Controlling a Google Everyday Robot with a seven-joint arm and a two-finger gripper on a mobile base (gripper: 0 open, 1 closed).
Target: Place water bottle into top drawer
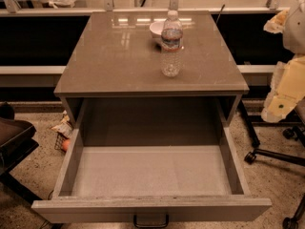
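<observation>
The water bottle [171, 44] stands upright on the cabinet top [109, 66], right of centre. It is clear and ribbed, with a white cap and a dark label band. The top drawer [152, 171] is pulled fully out below it, and its pale grey floor holds nothing. Pale links of my arm [286, 87] show at the right edge, well to the right of the bottle and apart from it. My gripper is in view.
A white bowl [157, 28] sits just behind the bottle. An office chair base with wheels [267, 154] stands on the floor at the right. A dark seat [12, 135] is at the left, and litter [64, 130] lies beside the cabinet.
</observation>
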